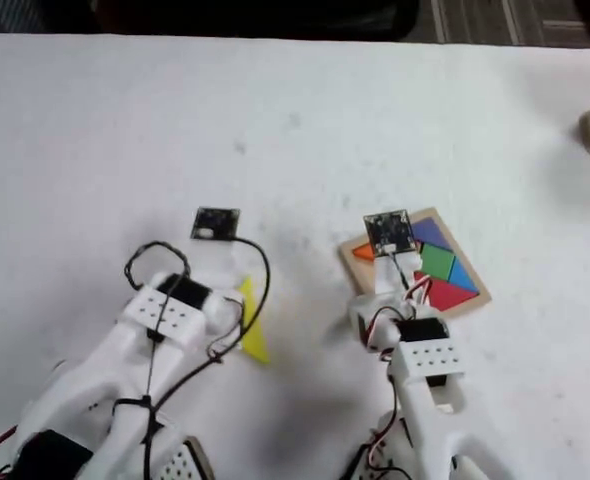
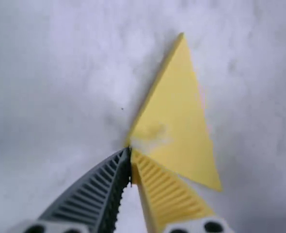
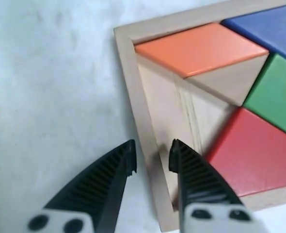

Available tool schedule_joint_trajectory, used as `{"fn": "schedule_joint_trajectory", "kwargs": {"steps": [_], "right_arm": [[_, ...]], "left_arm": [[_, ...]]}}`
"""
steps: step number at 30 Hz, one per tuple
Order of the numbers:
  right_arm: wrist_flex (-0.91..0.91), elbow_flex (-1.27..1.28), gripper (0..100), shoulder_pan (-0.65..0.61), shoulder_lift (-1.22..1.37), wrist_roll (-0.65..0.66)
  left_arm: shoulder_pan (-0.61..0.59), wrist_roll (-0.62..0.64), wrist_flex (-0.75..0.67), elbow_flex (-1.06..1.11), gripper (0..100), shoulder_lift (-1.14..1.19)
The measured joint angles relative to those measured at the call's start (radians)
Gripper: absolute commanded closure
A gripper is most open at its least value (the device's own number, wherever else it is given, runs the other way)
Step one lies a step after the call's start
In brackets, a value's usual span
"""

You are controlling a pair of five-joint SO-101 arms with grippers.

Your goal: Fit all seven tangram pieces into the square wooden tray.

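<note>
Left pincer: jaws closed almost tip to tip, tips touching the near edge of the yellow triangle. Cannot tell whether any of it is pinched. The triangle is on the table, long axis running away from the tips. It is well apart from the wooden tray, on my left side, so my left arm is much the nearer.

Right pincer: jaws parted a little, holding nothing, straddling the tray's rim. The bare triangular gap lies just beyond, between the orange parallelogram and the red triangle.

Judgement: yellow belongs there, its long side along that rim.
</note>
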Motion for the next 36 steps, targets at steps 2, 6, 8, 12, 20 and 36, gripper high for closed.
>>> {"fn": "schedule_joint_trajectory", "kwargs": {"steps": [2, 6, 8, 12, 20, 36], "right_arm": [[0.000, 0.000, 88.0, 0.000, 0.000, 0.000], [0.000, 0.000, 88.0, 0.002, 0.000, 0.000], [0.000, 0.000, 88.0, 0.000, 0.000, 0.000], [0.000, 0.000, 88.0, 0.000, 0.000, 0.000], [0.000, 0.000, 88.0, 0.000, 0.000, 0.000], [0.000, 0.000, 88.1, 0.000, 0.000, 0.000]], "left_arm": [[0.018, 0.000, -0.012, 0.000, 98, 0.020], [0.037, 0.002, -0.020, -0.037, 98, 0.120], [0.038, 0.002, -0.018, -0.086, 98, 0.189], [0.038, 0.023, -0.018, -0.161, 98, 0.265], [0.031, 0.049, -0.129, -0.224, 98, 0.319], [-0.009, 0.048, -0.207, -0.239, 98, 0.324]]}}
